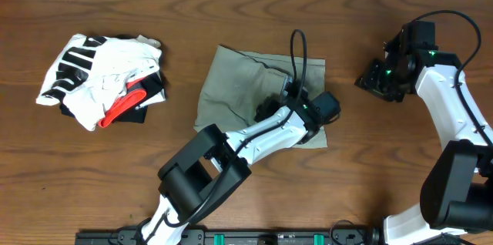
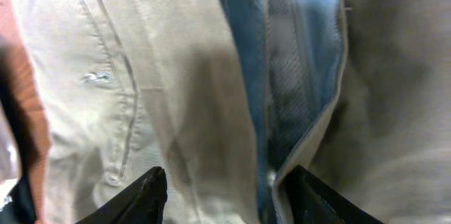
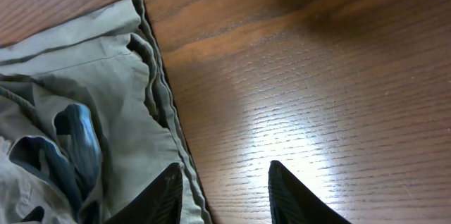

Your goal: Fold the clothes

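The brown tabletop [image 1: 77,176] held the shorts [image 1: 231,83]. My left end effector [image 2: 227,192] sat half open on them, gripping nothing I could see. A bad pinch could bunch the fold.

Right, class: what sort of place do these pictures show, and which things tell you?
Probably a robotics lab bench, not a home: a left arm and a right arm work at one wooden table, with khaki shorts and a white striped garment bundle laid out.
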Controlling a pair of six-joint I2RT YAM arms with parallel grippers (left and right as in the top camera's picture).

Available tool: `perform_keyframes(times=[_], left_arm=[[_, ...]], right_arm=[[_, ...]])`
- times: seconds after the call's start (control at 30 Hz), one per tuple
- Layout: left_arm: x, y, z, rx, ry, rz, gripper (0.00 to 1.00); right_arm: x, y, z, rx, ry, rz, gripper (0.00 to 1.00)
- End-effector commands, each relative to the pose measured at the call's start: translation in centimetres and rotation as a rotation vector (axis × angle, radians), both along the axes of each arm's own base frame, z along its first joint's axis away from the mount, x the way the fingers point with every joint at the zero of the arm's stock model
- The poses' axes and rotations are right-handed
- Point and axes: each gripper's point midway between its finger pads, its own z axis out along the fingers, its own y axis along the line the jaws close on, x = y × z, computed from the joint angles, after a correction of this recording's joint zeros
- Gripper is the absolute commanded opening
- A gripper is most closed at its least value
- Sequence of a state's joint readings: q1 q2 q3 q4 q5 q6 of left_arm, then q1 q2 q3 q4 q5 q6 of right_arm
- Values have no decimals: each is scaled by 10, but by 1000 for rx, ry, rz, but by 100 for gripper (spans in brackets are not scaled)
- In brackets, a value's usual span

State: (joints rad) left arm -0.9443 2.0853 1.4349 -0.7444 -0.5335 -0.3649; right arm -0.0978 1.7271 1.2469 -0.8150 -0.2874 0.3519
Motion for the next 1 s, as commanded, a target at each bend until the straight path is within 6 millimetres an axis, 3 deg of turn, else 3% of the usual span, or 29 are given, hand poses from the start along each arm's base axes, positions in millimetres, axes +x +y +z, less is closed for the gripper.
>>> perform_keyframes(times=[0.0,0.2,0.43,0.57,0.7,0.8,0.97], left_arm=[[-6,-4,-11,-30,47,-8,57],[-8,0,-15,-24,55,-3,46],[-3,13,-19,-16,66,26,45],[0,14,-19,-21,65,35,32],[-1,11,-19,-29,75,17,9],[1,10,-5,-28,76,14,6],[8,3,50,-78,38,15,6]], right_arm=[[3,-2,5,-4,-18,6,38],[3,-2,5,-4,-18,6,39],[2,-2,5,-3,-13,6,38],[2,-2,5,-3,-13,6,38],[2,-1,5,3,-14,7,38],[2,-1,5,4,-14,7,38],[2,-1,5,3,-16,7,38]])
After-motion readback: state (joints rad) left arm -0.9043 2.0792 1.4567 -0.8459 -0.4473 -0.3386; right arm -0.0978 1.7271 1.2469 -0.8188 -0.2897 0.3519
